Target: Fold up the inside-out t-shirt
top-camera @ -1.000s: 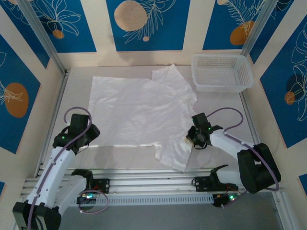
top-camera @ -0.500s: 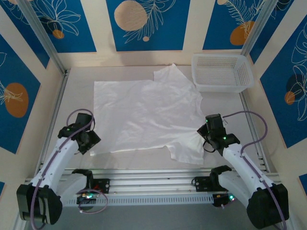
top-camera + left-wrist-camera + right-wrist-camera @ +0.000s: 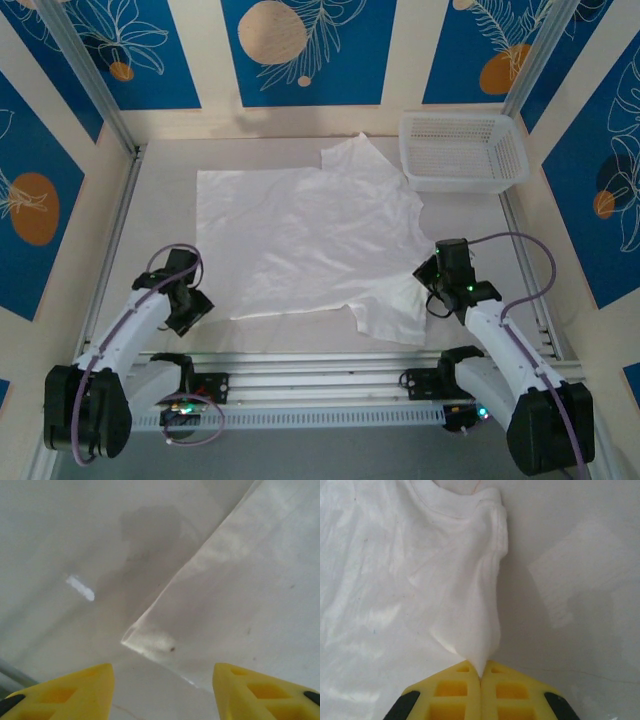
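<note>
Just ahead of left gripper [image 3: 161, 695], jaws spread: shirt [image 3: 310, 240] corner [image 3: 150, 642], untouched, roughly centred in gap. Right gripper [image 3: 481, 674] pressed together, pinching shirt edge.

Blue floral wall panels [image 3: 305, 50] enclose a pale table [image 3: 160, 190].

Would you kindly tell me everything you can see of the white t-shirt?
The t-shirt is thin, white, wrinkled fabric, spread mostly flat on the table, one sleeve reaching toward the basket. The right hand is shut on its right edge at the shoulder, where the fabric rises in a ridge. The open left hand is poised at its near-left corner.
</note>
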Motion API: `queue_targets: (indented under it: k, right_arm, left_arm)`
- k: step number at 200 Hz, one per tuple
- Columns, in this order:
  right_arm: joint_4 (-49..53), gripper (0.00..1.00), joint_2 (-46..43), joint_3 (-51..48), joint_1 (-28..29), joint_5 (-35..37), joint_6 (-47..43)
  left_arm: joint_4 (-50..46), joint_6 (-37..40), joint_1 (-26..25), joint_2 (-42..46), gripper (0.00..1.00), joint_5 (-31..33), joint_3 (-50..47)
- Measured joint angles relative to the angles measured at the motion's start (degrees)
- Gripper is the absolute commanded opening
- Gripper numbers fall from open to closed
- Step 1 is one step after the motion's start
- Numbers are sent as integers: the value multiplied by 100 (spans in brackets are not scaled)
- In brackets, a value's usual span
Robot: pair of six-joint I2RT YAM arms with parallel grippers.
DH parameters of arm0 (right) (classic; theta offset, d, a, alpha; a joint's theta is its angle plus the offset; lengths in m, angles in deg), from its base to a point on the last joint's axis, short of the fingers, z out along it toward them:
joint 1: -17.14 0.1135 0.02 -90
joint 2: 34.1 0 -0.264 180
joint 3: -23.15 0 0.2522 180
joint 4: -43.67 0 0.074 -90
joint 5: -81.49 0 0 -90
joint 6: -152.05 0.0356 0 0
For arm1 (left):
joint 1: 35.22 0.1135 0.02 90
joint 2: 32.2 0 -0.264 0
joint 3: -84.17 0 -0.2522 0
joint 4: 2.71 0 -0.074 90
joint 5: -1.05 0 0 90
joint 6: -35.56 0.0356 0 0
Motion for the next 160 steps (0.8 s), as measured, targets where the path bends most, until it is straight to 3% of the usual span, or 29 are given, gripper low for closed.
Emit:
queue_targets:
  k: [38,97,160]
  right_arm:
    - [-103,0,11,0,-57,-96,-85]
    - [-120,0,2,4,-66,-179,-109]
    - [4,1,-118,7,-66,-181,-125]
  left_arm:
    - [74,-90,11,-136,47,356,-48]
    - [350,-94,22,-291,49,372,-411]
    - [573,-240,35,-472,14,374,-393]
